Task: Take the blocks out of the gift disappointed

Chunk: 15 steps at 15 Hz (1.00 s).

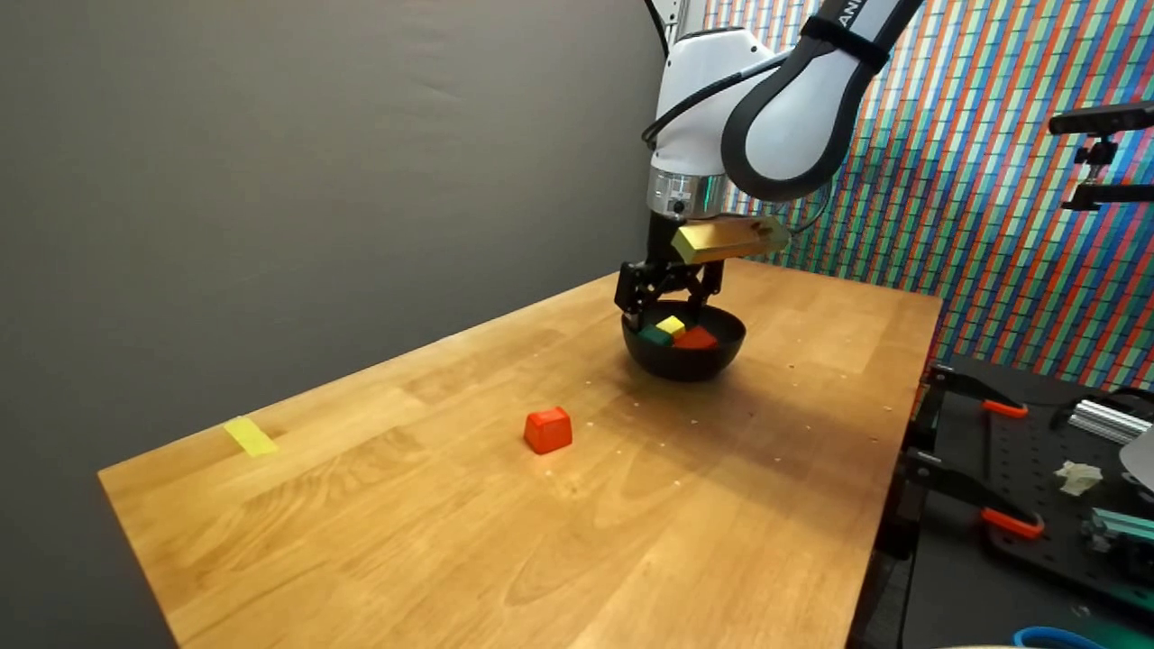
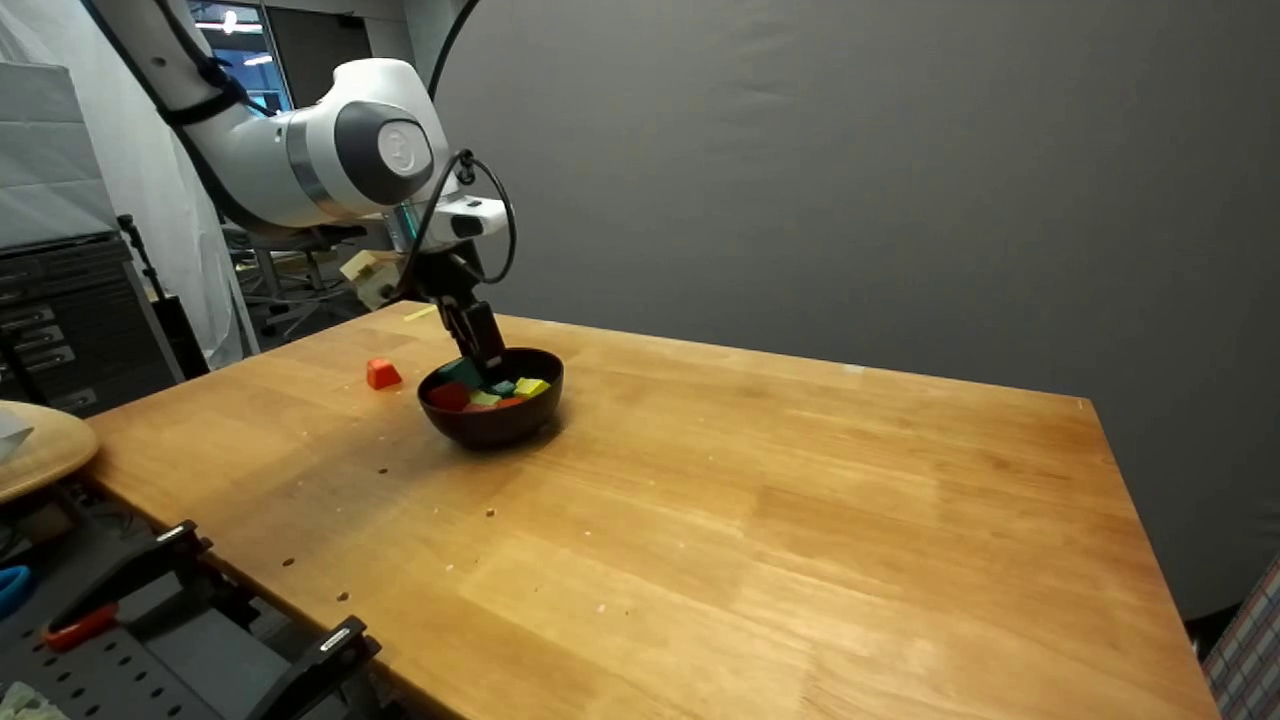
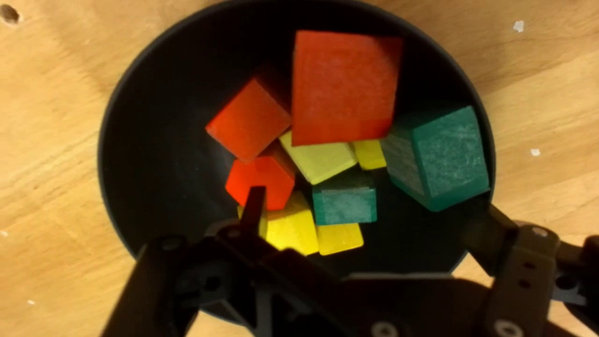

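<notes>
Crowding is the likeliest cause of trouble: most of the blocks (image 3: 346, 89) lie packed together in the black bowl (image 1: 682, 362), so drawing the fingers (image 3: 254, 210) together could shove the yellow block (image 3: 295, 229) against the small green block (image 3: 345, 207), pinching both askew and letting one drop on the lift. One finger appears over or against that yellow block, the wrist view not settling which; lowering it there might press down and tip the bowl. The opposite finger is near the rim, by the large green block (image 3: 449, 157), and a sideways move could snag the bowl and drag it across the counter (image 1: 433, 541). The hand (image 1: 665, 313) is spread wide and grips nothing; whether it touches the bowl cannot be told. A red-orange block (image 1: 548, 430) sits on the counter, well apart from the bowl.
</notes>
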Available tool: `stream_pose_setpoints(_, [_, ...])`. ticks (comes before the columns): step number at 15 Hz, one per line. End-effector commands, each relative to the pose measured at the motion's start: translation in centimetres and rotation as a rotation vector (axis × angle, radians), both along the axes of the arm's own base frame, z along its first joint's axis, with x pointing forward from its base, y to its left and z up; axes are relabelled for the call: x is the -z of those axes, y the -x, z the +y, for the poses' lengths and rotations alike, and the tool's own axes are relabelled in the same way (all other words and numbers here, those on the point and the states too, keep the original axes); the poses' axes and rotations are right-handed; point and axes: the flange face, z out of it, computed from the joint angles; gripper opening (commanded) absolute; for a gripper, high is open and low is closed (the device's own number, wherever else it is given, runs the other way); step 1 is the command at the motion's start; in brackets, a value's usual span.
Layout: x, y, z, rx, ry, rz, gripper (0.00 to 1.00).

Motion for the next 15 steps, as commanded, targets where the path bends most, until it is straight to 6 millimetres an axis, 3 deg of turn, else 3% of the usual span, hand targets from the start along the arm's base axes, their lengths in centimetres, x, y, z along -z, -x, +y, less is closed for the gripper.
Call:
stream_pose_setpoints(1, [0.0,0.9,-0.9,-0.02,0.055,0.045,1.0])
stream_pose_setpoints(6, [0.5,0.8,-0.6,-0.053,0.069,0.071,0.99])
stream_pose_setpoints(7, [0.5,0.7,-0.3,-0.053,0.064,0.07,0.92])
stream_pose_setpoints(8, [0.6,0.6,0.1,-0.058,0.054,0.069,0.74])
stream_pose_setpoints(9, [0.6,0.6,0.5,-0.063,0.047,0.071,0.7])
stream_pose_setpoints(15, [0.6,0.2,2.3,-0.081,0.021,0.085,0.23])
